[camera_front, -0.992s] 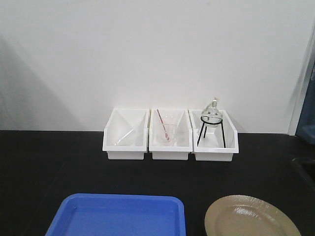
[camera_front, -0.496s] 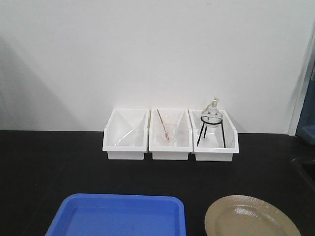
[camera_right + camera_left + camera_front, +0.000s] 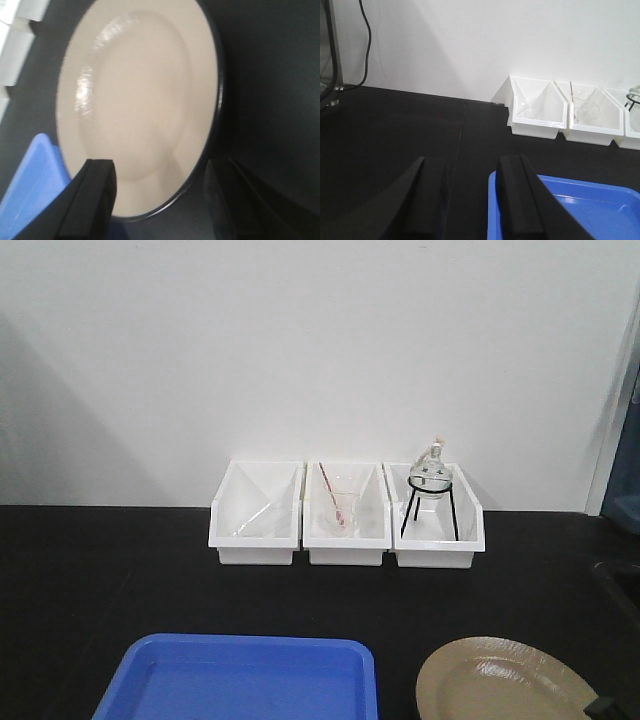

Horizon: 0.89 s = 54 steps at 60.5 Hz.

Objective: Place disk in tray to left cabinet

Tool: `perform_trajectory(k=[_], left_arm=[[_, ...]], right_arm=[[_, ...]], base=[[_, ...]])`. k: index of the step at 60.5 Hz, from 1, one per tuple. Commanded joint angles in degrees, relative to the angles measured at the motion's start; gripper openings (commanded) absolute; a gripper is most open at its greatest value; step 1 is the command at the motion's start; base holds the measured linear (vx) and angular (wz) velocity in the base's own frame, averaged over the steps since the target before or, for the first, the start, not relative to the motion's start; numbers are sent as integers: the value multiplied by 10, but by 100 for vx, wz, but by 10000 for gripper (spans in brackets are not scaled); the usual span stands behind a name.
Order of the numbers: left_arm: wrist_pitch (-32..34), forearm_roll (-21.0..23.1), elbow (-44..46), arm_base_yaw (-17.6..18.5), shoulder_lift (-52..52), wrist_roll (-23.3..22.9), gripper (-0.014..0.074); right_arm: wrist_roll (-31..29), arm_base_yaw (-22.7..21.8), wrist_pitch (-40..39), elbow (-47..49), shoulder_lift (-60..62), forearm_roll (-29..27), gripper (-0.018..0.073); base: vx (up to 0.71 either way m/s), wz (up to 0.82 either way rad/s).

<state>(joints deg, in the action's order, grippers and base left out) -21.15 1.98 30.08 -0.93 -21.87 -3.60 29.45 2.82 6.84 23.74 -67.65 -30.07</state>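
A large round shallow plate, glossy beige inside with a thin black rim [image 3: 505,680], lies flat on the black worktop [image 3: 100,570] at the front right. Just to its left, with a narrow strip of worktop between them, sits the bright blue rectangular plastic tray with a low raised rim [image 3: 240,675]; nothing lies in the part of it that shows. The plate is outside the tray.

The right end effector [image 3: 160,172] hangs over the near edge of the plate [image 3: 140,100] with its two black fingers [image 3: 92,202] spread wide, released and grasping nothing. One finger stands in front of the plate's lower left edge, next to the tray corner [image 3: 27,190]; the other stands by the outer side of the rim. Whether either finger touches the plate cannot be told. In the front view only a small dark tip [image 3: 600,707] of it shows at the plate's right edge.

The left end effector [image 3: 470,165] is also released and empty, one finger over bare worktop and the other [image 3: 520,195] over the tray's left corner [image 3: 492,210].

Against the white wall [image 3: 320,340] stand three white plastic bins in a row: the left one [image 3: 257,530], the middle one [image 3: 347,535] with a clear glass beaker and a red rod [image 3: 340,508], the right one [image 3: 438,540] with a round glass flask on a black wire tripod [image 3: 431,475]
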Motion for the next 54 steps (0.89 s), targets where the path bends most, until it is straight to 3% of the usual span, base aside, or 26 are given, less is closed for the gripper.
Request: perform_trajectory(k=[1, 27, 54], left_arm=[[44, 2, 18, 0, -7, 0, 379], [44, 2, 18, 0, -7, 0, 379], [44, 2, 18, 0, -7, 0, 379]], right_arm=[[-1, 0, -61, 20, -22, -6, 449], [2, 0, -113, 27, -111, -54, 449], [-1, 0, -68, 88, -194, -40, 441]], base=[[0, 0], [0, 0], [0, 0]])
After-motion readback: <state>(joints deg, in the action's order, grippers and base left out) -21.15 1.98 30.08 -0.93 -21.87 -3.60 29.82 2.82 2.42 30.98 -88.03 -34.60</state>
